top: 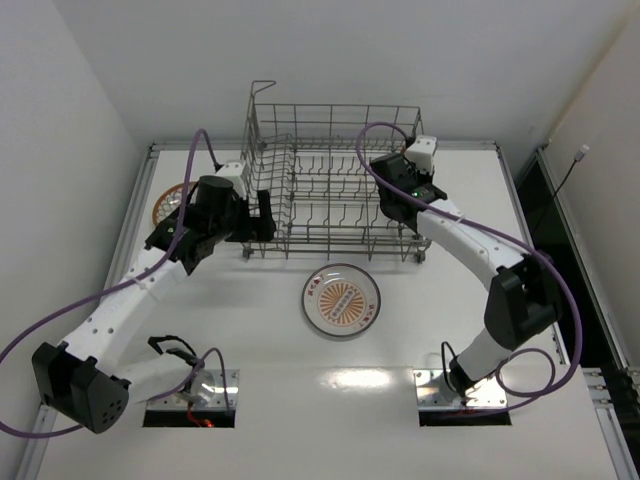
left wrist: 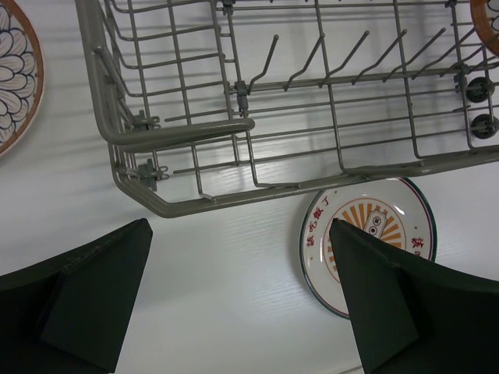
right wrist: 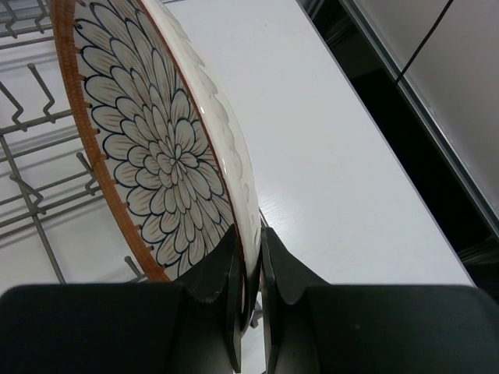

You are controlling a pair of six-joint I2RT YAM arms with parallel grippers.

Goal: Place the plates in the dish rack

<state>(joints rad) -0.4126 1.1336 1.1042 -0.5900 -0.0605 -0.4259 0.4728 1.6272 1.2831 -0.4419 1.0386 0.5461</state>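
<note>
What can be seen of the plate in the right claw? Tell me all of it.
The plate is round, shallow and glossy white, ceramic by its look, with dark-outlined petals radiating from a centre flower and an orange-brown rim band. It stands on edge, leaning, its patterned face toward the tines of the dish rack. The right claw is shut on its lower rim, one finger on each face. Whether it touches the rack is hidden.

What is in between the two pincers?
The dish rack. In the top view, its rows of wire tines fill the stretch from the open left pincer to the right pincer, which is shut on a flowery plate.
</note>
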